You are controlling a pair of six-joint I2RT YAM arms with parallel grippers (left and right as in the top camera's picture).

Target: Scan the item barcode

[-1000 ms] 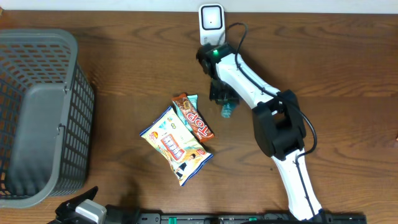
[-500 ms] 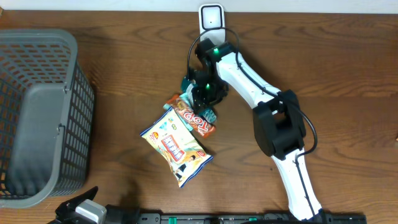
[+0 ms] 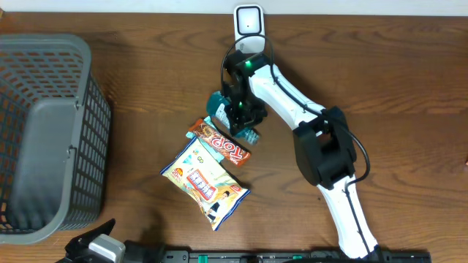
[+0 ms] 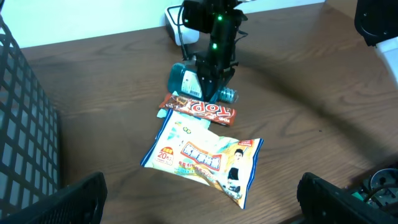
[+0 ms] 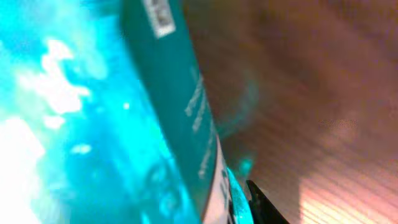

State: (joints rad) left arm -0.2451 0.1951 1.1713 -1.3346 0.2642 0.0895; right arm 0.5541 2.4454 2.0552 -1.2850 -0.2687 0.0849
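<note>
So the right gripper (image 3: 240, 115) is clamped around a teal bottle (image 3: 218, 104), held sideways low over the table (image 3: 409, 88), straight toward 6 o'clock from the white scanner (image 3: 248, 20). A chocolate bar (image 3: 219, 140) lies just beside the bottle at its 7 o'clock, with a snack bag (image 3: 205, 183) next along toward 6. The grey basket (image 3: 91, 95) is way over at 9 o'clock. The left gripper (image 4: 199, 211) has its fingers spread wide, holding nothing.

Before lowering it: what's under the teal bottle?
The Top bar lies right beside the teal bottle; whether it reaches under, I cannot tell. Brown table shows around it. The right tool covers the bottle's middle.
</note>
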